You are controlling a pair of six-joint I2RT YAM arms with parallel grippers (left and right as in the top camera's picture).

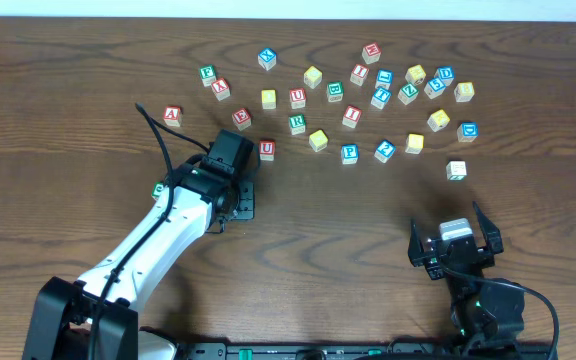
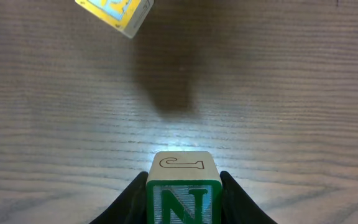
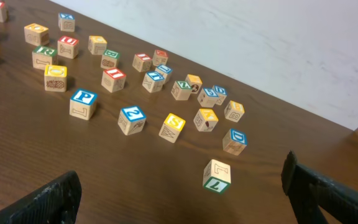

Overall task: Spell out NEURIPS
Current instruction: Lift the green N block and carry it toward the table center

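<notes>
Gripping green N cube (image 2: 183, 171), left hand (image 2: 183, 204) | right hand (image 1: 448, 218) spread empty | open table (image 2: 272, 118) ahead

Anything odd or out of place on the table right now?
Nothing damaged or spilled. The cubes just lie scattered at mixed angles. The left tool grips the green N cube, and one green-lettered cube sits alone, nearest the right tool.

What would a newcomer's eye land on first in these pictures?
A scatter of lettered wooden cubes fills the far middle and right of the wooden table. Left of centre, the left gripper is shut on a green N cube; the right gripper stands wide open at the near right edge.
</notes>
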